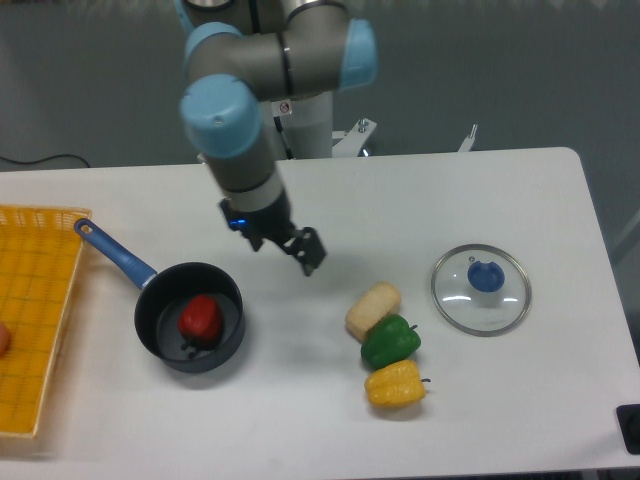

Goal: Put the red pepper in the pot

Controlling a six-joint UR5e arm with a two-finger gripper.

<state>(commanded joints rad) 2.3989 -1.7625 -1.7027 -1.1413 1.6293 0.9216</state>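
Note:
The red pepper (200, 318) lies inside the pot (165, 345), a dark round saucepan with a blue handle (112, 255) pointing up-left. My gripper (302, 251) hangs above the table to the right of the pot, well apart from it. Its fingers (313, 247) hold nothing, and from this angle the gap between them is unclear.
A beige block (373, 309), a green pepper (390, 341) and a yellow pepper (395, 384) sit together right of centre. A glass lid (481, 289) with a blue knob lies further right. An orange basket (35, 310) stands at the left edge.

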